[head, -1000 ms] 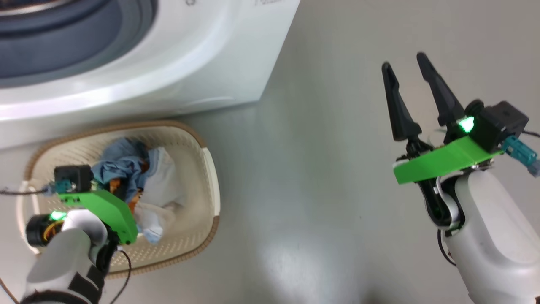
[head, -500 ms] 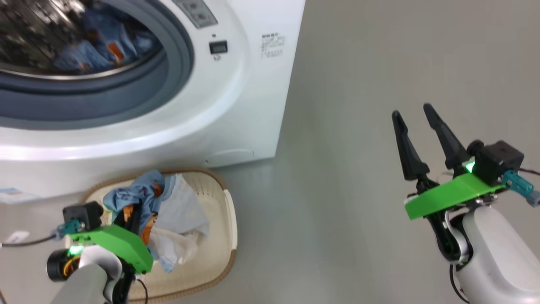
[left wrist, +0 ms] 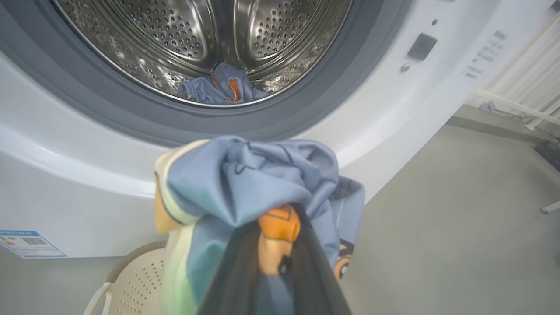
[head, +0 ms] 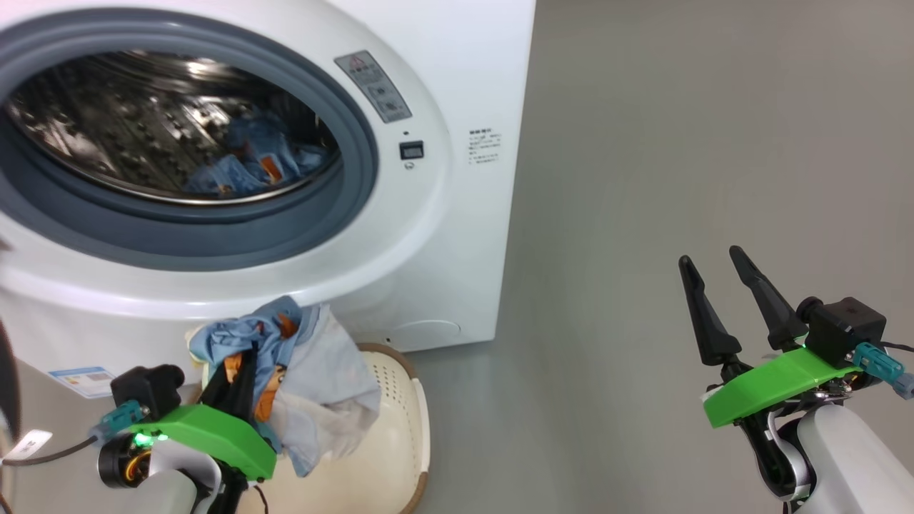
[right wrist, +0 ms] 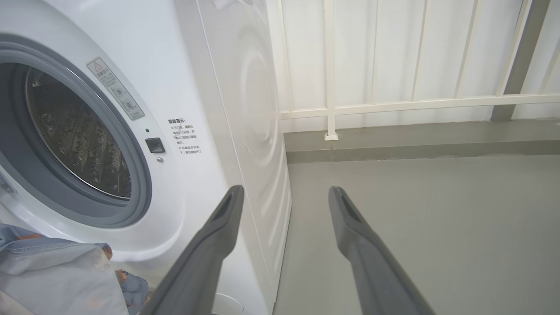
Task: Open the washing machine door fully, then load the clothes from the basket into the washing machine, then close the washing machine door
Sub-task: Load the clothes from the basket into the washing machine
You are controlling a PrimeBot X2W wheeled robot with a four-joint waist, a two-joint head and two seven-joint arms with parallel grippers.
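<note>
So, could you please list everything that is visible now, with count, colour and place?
washing machine: one, white, ahead left.
clothes in drum: one heap, blue-orange, drum bottom.
held clothes: one bundle, blue, orange, white, above basket.
basket: one, cream, floor before machine.
label: one, blue, machine's lower corner.
railing: one, white, beyond machine.
left gripper: one, dark, shut on held clothes.
right gripper: one, dark, open, right side.

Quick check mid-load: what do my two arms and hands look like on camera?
Each hand, left hand and right hand, has two long, tapered dark fingers on a bright green plate. A black camera box with a teal connector sits beside it, and a small green light glows. Forearms are pale grey-white. A dark cable trails from the left wrist.
</note>
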